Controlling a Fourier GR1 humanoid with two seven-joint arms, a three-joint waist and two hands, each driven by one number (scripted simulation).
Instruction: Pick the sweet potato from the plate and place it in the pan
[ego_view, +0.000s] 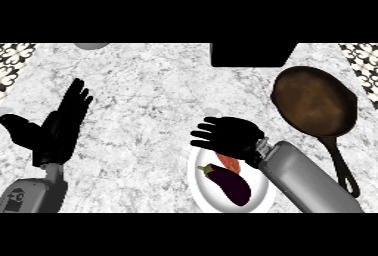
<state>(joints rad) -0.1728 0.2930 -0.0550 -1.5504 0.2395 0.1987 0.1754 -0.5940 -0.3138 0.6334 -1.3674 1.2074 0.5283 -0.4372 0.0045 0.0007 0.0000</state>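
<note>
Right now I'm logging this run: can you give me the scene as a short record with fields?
surface: grey speckled stone counter
plate: white round plate, near edge, right of centre
on plate: orange sweet potato, partly hidden by the right hand; dark purple eggplant beside it
pan: brown cast-iron pan with long handle, right of plate, nothing in it
right hand: black right hand over the plate's far edge, fingers extended
left hand: black left hand open, resting at left

i see no readable text, label, brand, number or sign on anything in my view.
</note>
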